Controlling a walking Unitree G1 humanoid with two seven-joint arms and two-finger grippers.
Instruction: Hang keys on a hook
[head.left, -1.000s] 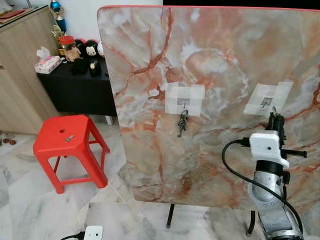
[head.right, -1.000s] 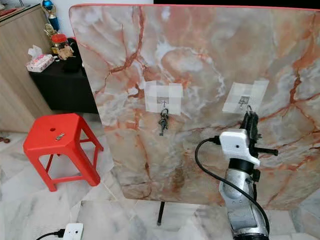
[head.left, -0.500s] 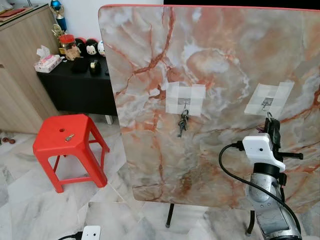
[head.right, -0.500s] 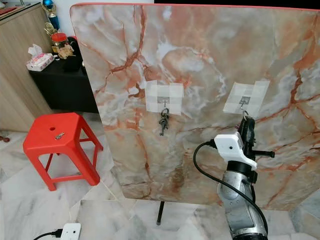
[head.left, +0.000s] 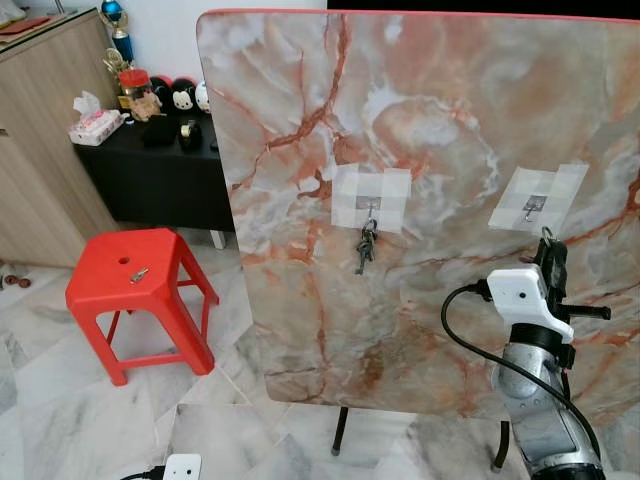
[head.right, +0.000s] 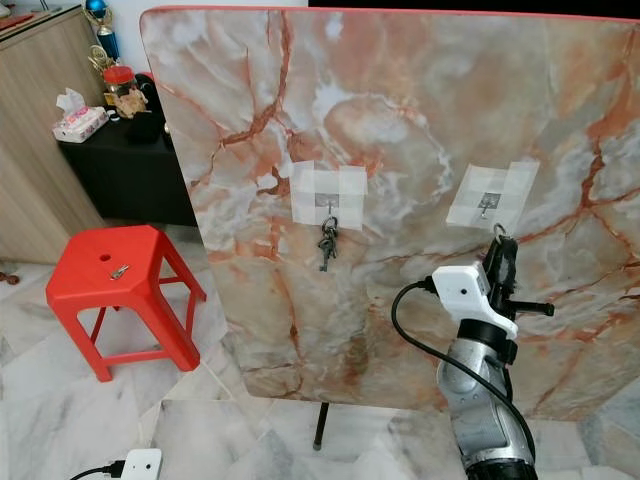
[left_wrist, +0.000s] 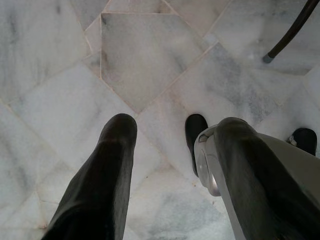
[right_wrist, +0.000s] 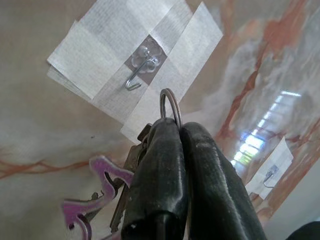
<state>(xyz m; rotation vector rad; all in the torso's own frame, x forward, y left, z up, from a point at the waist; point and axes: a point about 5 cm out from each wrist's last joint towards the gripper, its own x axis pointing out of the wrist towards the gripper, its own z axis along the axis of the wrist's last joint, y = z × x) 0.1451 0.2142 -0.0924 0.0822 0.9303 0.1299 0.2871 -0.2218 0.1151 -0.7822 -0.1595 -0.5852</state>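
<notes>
A marble tabletop (head.left: 430, 130) stands upright like a board, with two taped hooks on it. From the left hook (head.left: 370, 207) hangs a bunch of keys (head.left: 365, 245). The right hook (head.left: 534, 206) is bare. My right gripper (head.left: 549, 243) is raised just below that hook, shut on a key ring (right_wrist: 170, 105). The ring's top sticks out above the fingertips (right_wrist: 167, 132), a short way under the wire hook (right_wrist: 139, 75). Keys and a purple shoe charm (right_wrist: 92, 207) dangle beside the fingers. My left gripper (left_wrist: 175, 132) hangs open over the marble floor.
A red plastic stool (head.left: 135, 275) with a small key on top stands to the left. Behind it are a black table (head.left: 160, 170) with toys and a wooden cabinet (head.left: 40, 150). The board's black legs (head.left: 340, 430) reach the floor. The white camera housing of my left gripper shows at the bottom.
My right gripper, still holding the key ring, has sunk from the right hook's level to a little below it and shifted slightly right. The hanging keys have not moved.
</notes>
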